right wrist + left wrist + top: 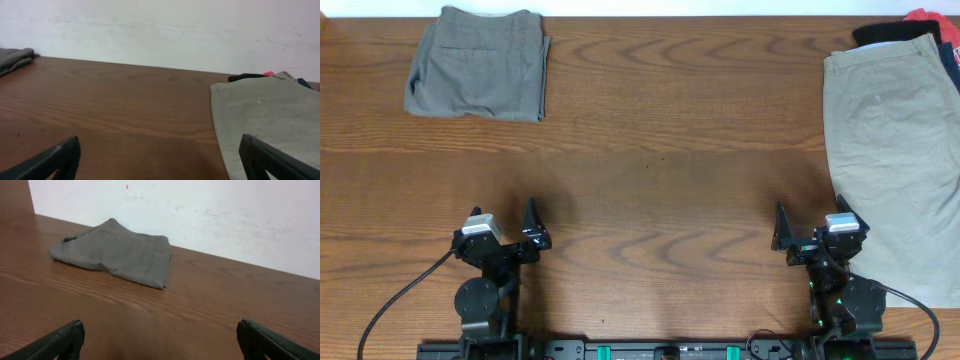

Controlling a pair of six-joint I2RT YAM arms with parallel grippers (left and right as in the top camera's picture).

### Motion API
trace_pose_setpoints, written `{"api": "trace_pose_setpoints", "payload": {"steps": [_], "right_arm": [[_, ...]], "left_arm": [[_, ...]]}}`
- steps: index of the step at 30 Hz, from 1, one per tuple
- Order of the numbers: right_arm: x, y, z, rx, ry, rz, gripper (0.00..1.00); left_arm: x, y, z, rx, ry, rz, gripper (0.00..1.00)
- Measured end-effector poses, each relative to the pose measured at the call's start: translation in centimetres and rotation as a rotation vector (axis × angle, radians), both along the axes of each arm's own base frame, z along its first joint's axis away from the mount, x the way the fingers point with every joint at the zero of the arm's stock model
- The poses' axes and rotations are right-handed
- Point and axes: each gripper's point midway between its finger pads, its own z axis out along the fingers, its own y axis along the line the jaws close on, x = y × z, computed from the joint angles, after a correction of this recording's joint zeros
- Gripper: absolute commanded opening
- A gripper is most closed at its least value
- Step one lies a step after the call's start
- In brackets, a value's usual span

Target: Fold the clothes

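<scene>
Folded grey-olive shorts [477, 63] far left; khaki shorts [895, 150] right edge

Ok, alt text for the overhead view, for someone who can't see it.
A wooden table holds folded grey-olive shorts at far left and khaki shorts spread flat at the right edge. Near the front, the left tool and right tool sit open and empty.
</scene>
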Motion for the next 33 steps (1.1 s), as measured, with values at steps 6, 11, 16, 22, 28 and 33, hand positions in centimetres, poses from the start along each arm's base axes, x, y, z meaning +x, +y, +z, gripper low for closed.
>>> {"api": "trace_pose_setpoints", "payload": {"steps": [6,11,16,22,28,33], "right_arm": [[0.0,0.0,0.0,0.0,0.0,0.0,0.99],[0.0,0.0,0.0,0.0,0.0,0.0,0.99],[-0.1,1.3,1.6,0.052,-0.06,0.073,0.99],[-2.3,7.3,1.8,0.343,0.036,0.432,0.99],[-4.1,9.7,3.0,0.651,0.152,0.592,0.99],[-4.6,9.8,5.4,0.805,0.135,0.634,0.99]], "left_arm": [[0.0,0.0,0.0,0.0,0.0,0.0,0.98],[0.0,0.0,0.0,0.0,0.0,0.0,0.98],[0.0,0.0,0.0,0.0,0.0,0.0,0.98],[0.0,0.0,0.0,0.0,0.0,0.0,0.98],[0.0,0.0,0.0,0.0,0.0,0.0,0.98],[0.0,0.0,0.0,0.0,0.0,0.0,0.98]]}}
